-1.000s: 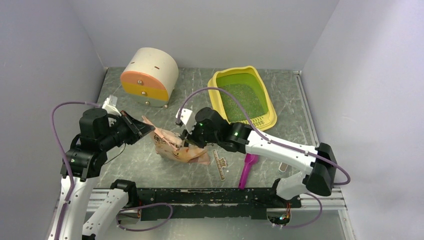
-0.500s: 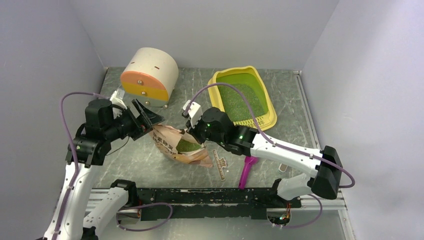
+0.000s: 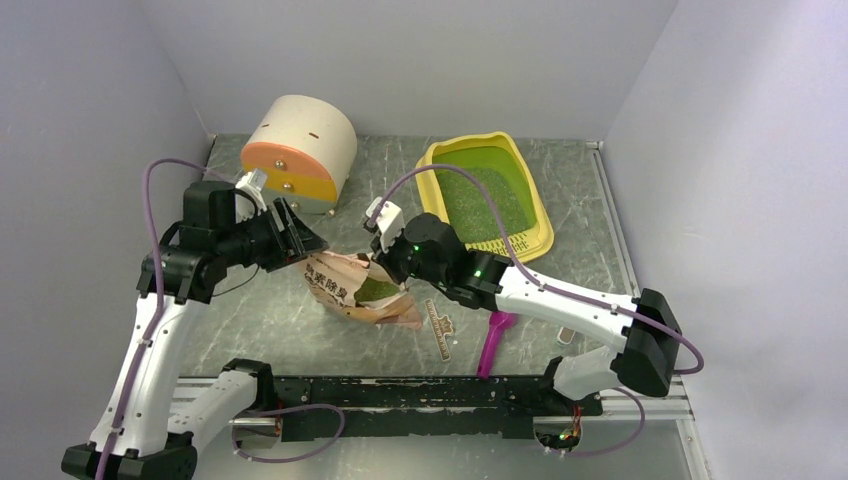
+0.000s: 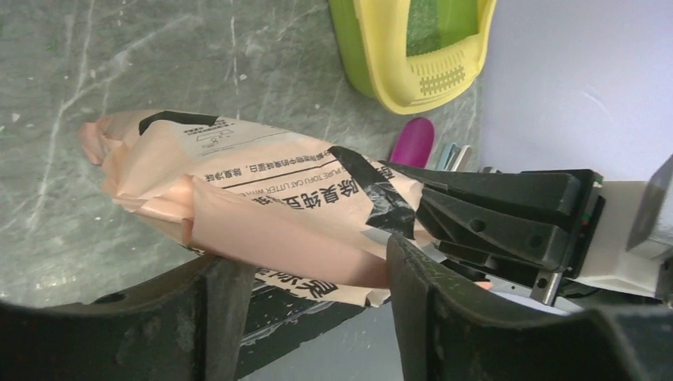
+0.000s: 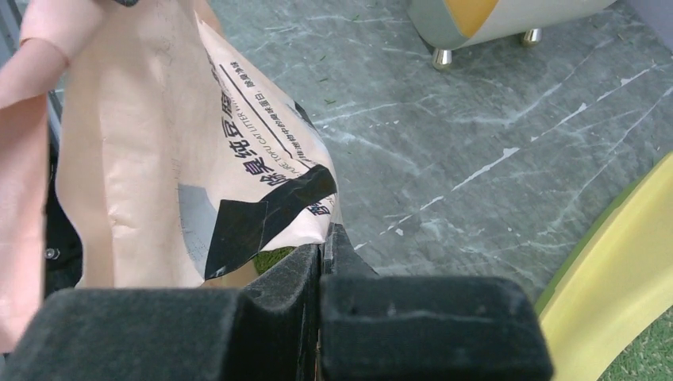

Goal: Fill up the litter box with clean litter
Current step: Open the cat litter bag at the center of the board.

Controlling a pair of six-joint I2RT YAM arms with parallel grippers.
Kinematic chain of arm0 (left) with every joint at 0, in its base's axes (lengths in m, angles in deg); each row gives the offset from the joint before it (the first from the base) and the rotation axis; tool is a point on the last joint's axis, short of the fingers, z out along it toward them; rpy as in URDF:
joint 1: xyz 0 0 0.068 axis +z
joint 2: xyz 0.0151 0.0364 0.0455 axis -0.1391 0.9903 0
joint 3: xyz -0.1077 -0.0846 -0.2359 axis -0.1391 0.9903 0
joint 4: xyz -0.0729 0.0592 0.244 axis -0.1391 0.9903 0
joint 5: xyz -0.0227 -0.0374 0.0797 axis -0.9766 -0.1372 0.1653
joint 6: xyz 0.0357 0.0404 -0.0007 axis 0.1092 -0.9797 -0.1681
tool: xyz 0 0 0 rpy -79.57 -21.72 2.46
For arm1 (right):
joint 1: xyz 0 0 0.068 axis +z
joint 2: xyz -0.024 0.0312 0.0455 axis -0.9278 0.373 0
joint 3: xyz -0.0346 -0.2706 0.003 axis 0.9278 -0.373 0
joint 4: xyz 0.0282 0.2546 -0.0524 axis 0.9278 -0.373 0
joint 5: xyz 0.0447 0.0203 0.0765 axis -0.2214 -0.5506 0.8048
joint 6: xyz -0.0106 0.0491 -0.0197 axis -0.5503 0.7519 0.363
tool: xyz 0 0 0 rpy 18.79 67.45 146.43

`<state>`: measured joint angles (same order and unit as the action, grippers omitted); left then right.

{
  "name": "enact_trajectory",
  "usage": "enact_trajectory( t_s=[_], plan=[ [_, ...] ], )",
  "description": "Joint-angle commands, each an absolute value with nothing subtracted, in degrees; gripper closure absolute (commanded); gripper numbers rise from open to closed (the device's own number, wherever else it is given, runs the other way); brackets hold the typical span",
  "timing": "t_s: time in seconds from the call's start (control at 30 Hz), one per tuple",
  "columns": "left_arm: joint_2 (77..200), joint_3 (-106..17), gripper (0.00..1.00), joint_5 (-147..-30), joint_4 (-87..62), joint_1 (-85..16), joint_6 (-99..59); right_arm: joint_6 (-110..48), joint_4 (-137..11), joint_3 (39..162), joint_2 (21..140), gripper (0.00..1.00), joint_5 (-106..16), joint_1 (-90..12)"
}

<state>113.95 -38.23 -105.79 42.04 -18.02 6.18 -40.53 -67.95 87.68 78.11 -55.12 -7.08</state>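
You are re-gripping the bag to pour more. The bag (image 3: 345, 290) sits near table centre, its mouth spread so that green granules show inside. The litter box (image 3: 538, 232) stands at about 1 o'clock from it, well apart. The clean litter (image 3: 490, 200) covers the floor of the green pan, but I judge the filling not yet done.

Your right gripper (image 5: 321, 238) is clamped tight on the bag's torn top edge at the 3 o'clock side of the mouth. Your left gripper (image 3: 298, 238) sits at the bag's 10 o'clock corner. Its fingers (image 4: 208, 309) stand well apart with the pink paper running between them, not pinched as far as I can tell.

Next, close the left on that edge or on the bag's bottom. Then carry the bag toward 1 o'clock with the mouth kept up, and tip only once the opening is over the pan. The paper is limp, so a one-sided grip may fold the mouth and spill litter on the table. The magenta scoop (image 3: 496, 338) at 4 o'clock and the cream-and-orange container (image 3: 300, 150) at 11 o'clock lie off that path.

A second ago the bag lay flatter and closed, with the left shut at its end and the right slightly open. Since then the right has closed on the edge and lifted it. The left has let go, opened wide, narrowed a little, and shifted toward 12 o'clock.
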Motion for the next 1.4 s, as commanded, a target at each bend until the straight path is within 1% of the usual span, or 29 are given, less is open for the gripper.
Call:
enact_trajectory(
  t_s=[0.0, 0.03, 0.13, 0.2, 0.3, 0.33, 0.47, 0.53, 0.57, 0.63, 0.7, 0.73, 0.8, 0.83, 0.87, 0.97, 1.03, 1.1, 1.17, 1.27, 1.37],
  plan=[
    [116.2, -42.5, 0.41, -103.7, 48.9, -18.2, -1.7, -41.9, -58.4, 88.8, 78.0, 1.0, -56.2, -7.5],
    [116.5, -42.6, 0.44, -104.0, 49.2, -18.2, -2.6, -42.1, -58.4, 89.0, 78.2, 1.0, -56.3, -7.6],
    [116.9, -42.4, 0.6, -105.2, 48.9, -18.2, -3.2, -42.7, -58.0, 89.6, 78.9, 1.0, -56.2, -7.8],
    [116.6, -42.2, 0.76, -105.6, 48.0, -18.2, -3.1, -42.9, -57.9, 90.3, 79.5, 1.0, -56.4, -7.9],
    [116.3, -42.5, 0.93, -104.8, 47.8, -18.2, -2.8, -42.6, -57.3, 91.2, 80.7, 1.0, -55.8, -8.8],
    [116.2, -42.8, 0.95, -104.2, 48.1, -18.2, -2.6, -42.4, -57.3, 91.6, 81.3, 1.0, -55.6, -9.1],
    [115.0, -42.8, 0.95, -101.7, 47.9, -18.2, -0.1, -40.5, -59.9, 93.7, 82.8, 1.0, -56.7, -9.9],
    [113.8, -42.1, 0.95, -100.8, 47.0, -18.2, 2.1, -39.2, -61.5, 93.8, 82.1, 0.97, -56.9, -10.2],
    [113.2, -41.5, 0.95, -100.3, 46.5, -18.2, 3.3, -38.7, -61.8, 93.7, 81.6, 0.93, -56.7, -10.4],
    [111.8, -40.5, 0.95, -98.7, 45.5, -18.2, 5.8, -38.0, -65.9, 93.7, 79.9, 0.78, -56.8, -10.7],
    [110.6, -39.1, 0.95, -97.8, 44.2, -18.2, 7.9, -35.8, -69.1, 94.1, 78.3, 0.69, -57.0, -11.2],
    [109.9, -38.3, 0.95, -97.6, 43.5, -18.2, 8.9, -34.8, -71.1, 94.6, 77.5, 0.62, -57.6, -11.3],
    [109.4, -37.1, 0.95, -97.8, 42.0, -18.2, 10.4, -33.2, -74.6, 95.2, 75.4, 0.45, -59.3, -11.6],
    [109.4, -36.8, 0.95, -98.0, 41.6, -18.2, 10.9, -32.6, -76.5, 95.5, 74.2, 0.39, -60.4, -11.7],
    [109.5, -36.8, 0.95, -98.0, 41.5, -18.2, 11.1, -31.6, -78.1, 95.4, 72.4, 0.36, -62.3, -11.7],
    [109.9, -37.2, 0.95, -97.5, 41.8, -18.2, 11.0, -28.1, -81.8, 92.9, 65.4, 0.21, -70.7, -11.8],
    [109.8, -37.2, 0.95, -97.1, 41.6, -18.2, 10.9, -24.1, -86.0, 90.6, 60.7, 0.18, -77.6, -11.9],
    [109.6, -36.9, 0.95, -97.3, 40.9, -18.2, 11.2, -15.0, -93.4, 88.3, 57.1, 0.18, -83.8, -12.2],
    [109.4, -36.2, 0.95, -97.6, 39.7, -18.2, 11.6, -4.9, -103.9, 85.1, 54.2, 0.18, -88.1, -12.2],
    [109.4, -34.9, 0.95, -98.1, 38.3, -18.2, 11.8, 10.3, -113.6, 77.7, 49.7, 0.18, -88.4, -12.3],
    [109.6, -34.1, 0.95, -98.5, 37.3, -18.2, 11.8, 20.4, -118.3, 72.1, 46.8, 0.18, -83.7, -12.3]
  ],
)
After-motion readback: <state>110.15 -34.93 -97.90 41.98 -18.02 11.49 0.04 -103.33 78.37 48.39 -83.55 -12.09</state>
